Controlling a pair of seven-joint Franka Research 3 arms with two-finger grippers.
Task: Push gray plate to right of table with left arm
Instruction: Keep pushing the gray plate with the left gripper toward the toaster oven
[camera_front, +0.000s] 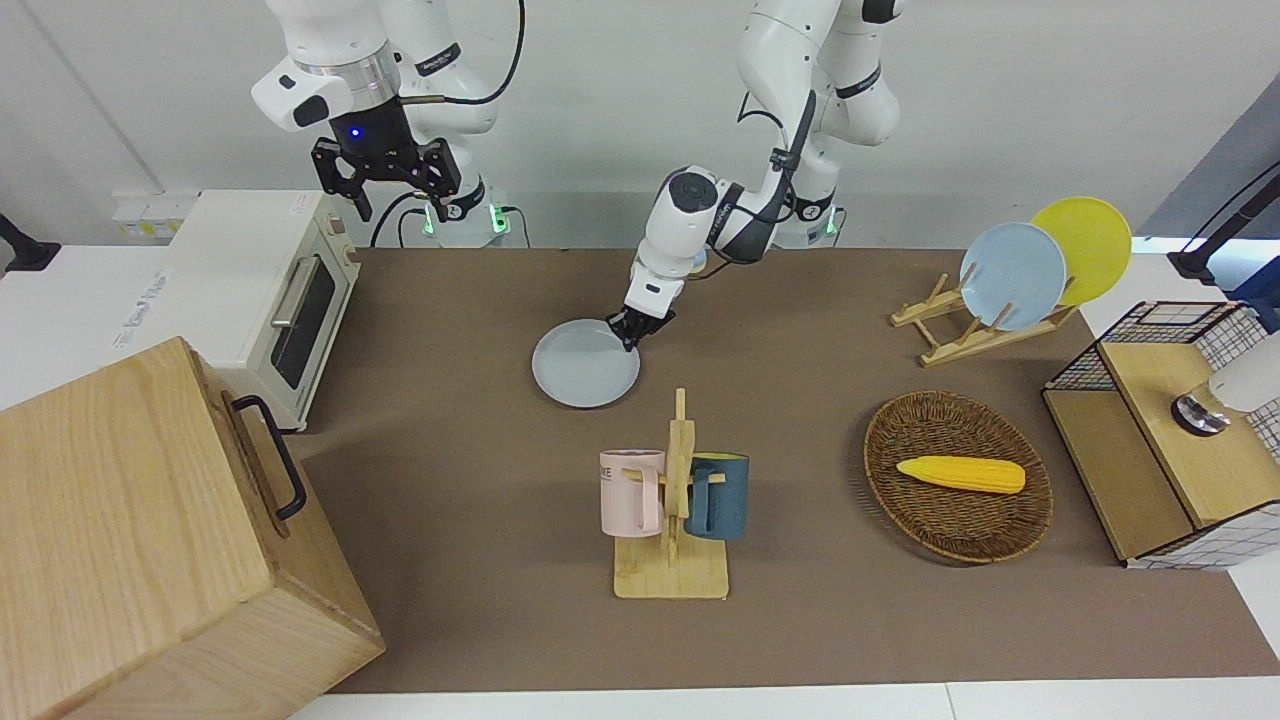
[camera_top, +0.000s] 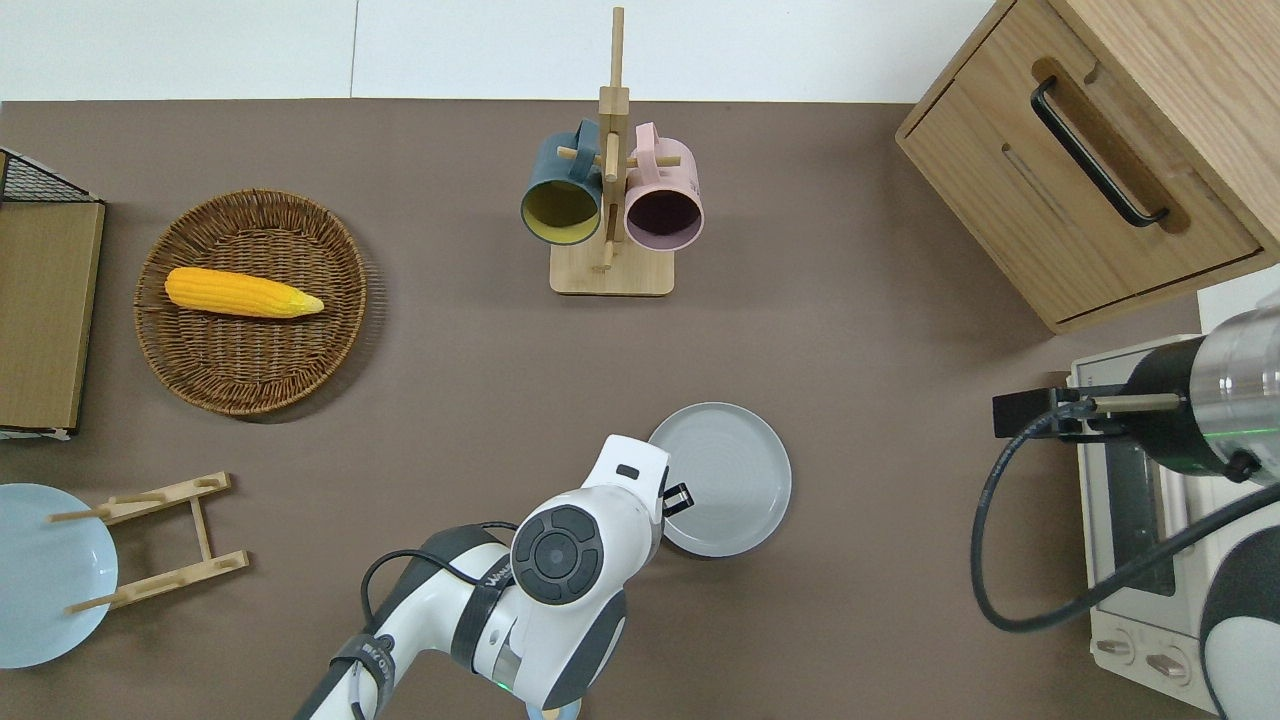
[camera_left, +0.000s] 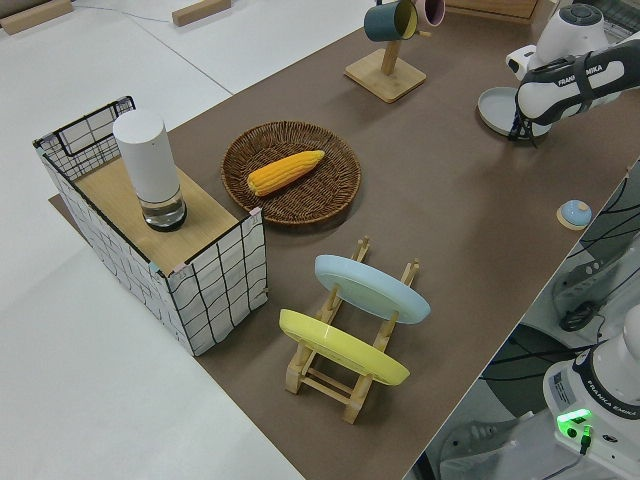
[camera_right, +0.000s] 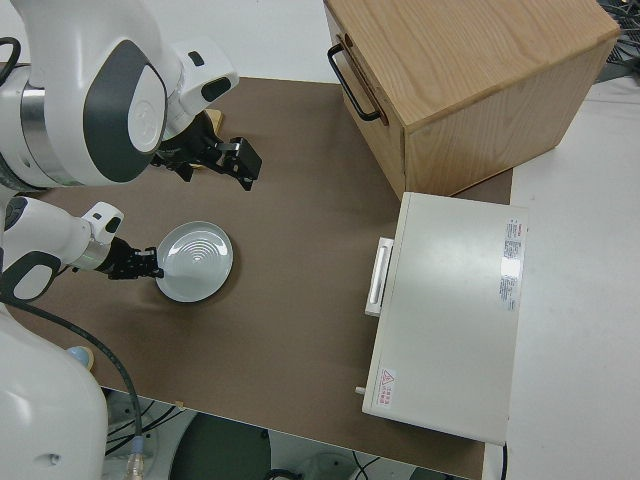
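Observation:
The gray plate (camera_front: 585, 363) lies flat on the brown table (camera_front: 450, 420), about mid-table and nearer to the robots than the mug rack. It also shows in the overhead view (camera_top: 725, 480), the left side view (camera_left: 497, 108) and the right side view (camera_right: 197, 262). My left gripper (camera_front: 632, 332) is low at the table, shut, its tips against the plate's rim on the side toward the left arm's end. It shows over that rim in the overhead view (camera_top: 676, 497). My right gripper (camera_front: 385, 190) is parked, open and empty.
A mug rack (camera_front: 670, 500) with a pink and a blue mug stands farther from the robots than the plate. A white toaster oven (camera_front: 270, 290) and a wooden box (camera_front: 150, 540) fill the right arm's end. A corn basket (camera_front: 958, 475) and a plate rack (camera_front: 1010, 275) sit toward the left arm's end.

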